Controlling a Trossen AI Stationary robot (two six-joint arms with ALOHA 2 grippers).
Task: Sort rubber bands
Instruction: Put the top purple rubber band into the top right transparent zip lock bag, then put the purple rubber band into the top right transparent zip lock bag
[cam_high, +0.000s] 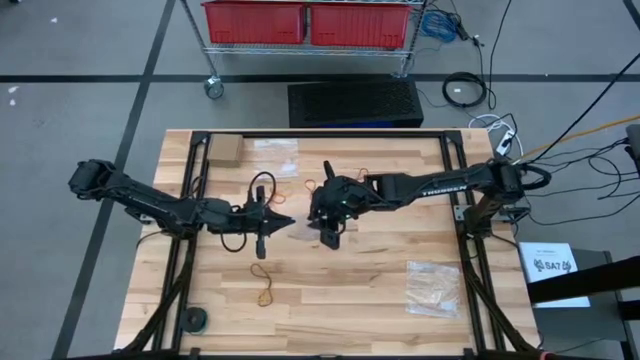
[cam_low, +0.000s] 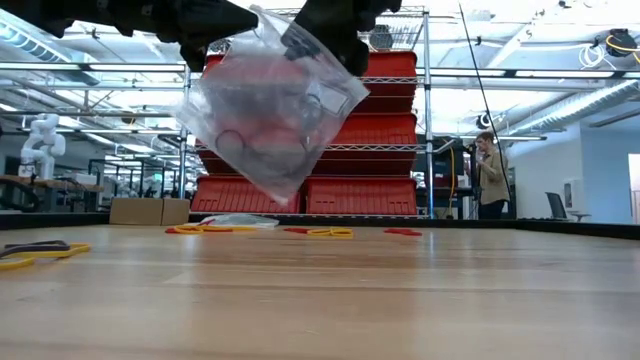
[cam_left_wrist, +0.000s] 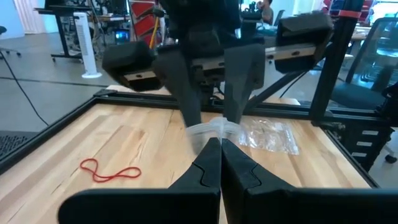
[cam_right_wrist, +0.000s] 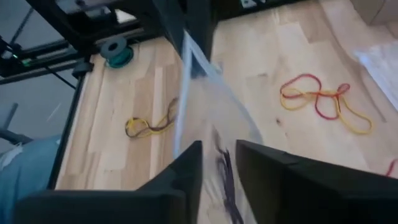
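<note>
Both grippers meet over the middle of the table (cam_high: 230, 310), and between them hangs a clear bag (cam_low: 272, 115), lifted well above the wood. The left gripper (cam_left_wrist: 220, 144) is pinched fully shut on the bag's edge. The right gripper (cam_right_wrist: 219, 147) has its fingers parted a little with the bag's film running between them, though whether they are actually pinching it cannot be told. Inside the bag sit a few dark bands (cam_low: 240, 140), blurred through the plastic; the right wrist view shows dark loops (cam_right_wrist: 225, 174) in the film right at that gripper's fingers. Out on the table the loose bands lie apart from both tools: a yellow-and-dark tangle (cam_high: 263, 283) toward the front, below the left gripper, and a red-and-yellow cluster (cam_right_wrist: 320, 99) toward the back, seen in the low view as a row of red and yellow loops (cam_low: 260, 230). Two more bags lie flat: one at the front right (cam_high: 434, 287), empty, and another at the back (cam_high: 276, 157) beside a cardboard box (cam_high: 224, 150).
</note>
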